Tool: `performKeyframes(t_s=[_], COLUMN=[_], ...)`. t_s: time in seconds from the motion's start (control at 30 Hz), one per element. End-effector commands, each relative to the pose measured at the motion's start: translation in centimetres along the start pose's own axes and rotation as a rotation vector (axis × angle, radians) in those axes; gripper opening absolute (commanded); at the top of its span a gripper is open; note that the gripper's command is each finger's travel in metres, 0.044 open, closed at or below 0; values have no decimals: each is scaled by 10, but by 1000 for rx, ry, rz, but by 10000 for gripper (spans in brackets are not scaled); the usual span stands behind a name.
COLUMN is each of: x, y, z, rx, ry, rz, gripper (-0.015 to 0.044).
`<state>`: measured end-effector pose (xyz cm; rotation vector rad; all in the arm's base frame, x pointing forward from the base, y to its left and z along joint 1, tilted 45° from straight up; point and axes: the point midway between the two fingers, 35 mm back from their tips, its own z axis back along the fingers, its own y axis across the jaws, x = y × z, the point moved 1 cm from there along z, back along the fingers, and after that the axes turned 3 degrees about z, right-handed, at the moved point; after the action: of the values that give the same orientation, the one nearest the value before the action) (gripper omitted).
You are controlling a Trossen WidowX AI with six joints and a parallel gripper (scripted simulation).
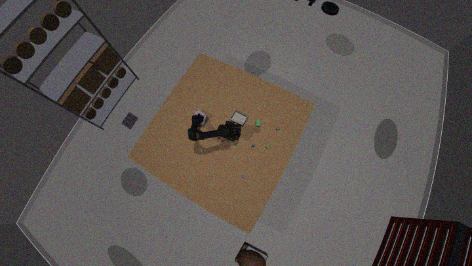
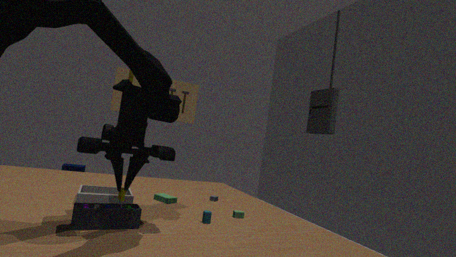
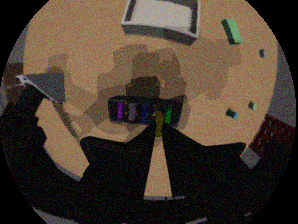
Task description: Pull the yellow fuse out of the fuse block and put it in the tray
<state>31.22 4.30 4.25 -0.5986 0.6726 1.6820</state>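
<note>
Exterior view has it — the gripper (image 2: 123, 188) is pinched tight on the yellow fuse (image 2: 121, 195), a slim bright sliver held upright between two tapered black fingers (image 2: 117, 173). Its lower end sits right at the top edge of the fuse block (image 2: 105, 216), and I can't tell whether it has fully cleared the slot. So my call: the grasp is made, the straight-up pull is under way, and the carry and release are all yet to come.

Wrist view shows the tray (image 3: 161, 15) up at twelve o'clock from the block (image 3: 143, 110) — a shallow rectangular box, pale raised rim, flat grey floor, nothing seen in it. The block is a dark, squat, matte brick with small coloured fuse tops in a row, purple (image 3: 120, 110) at its nine o'clock end. Beneath it all lies a smooth tan table top (image 2: 287, 230), with a few loose green and teal bits off to three o'clock.
</note>
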Motion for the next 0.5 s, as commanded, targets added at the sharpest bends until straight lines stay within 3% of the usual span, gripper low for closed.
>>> performKeyframes(t_s=[0.0,0.47], x=[0,0], y=[0,0], z=[3,24], rx=[3,3], ry=[-5,-6], rz=[-4,-3], gripper=[0,0])
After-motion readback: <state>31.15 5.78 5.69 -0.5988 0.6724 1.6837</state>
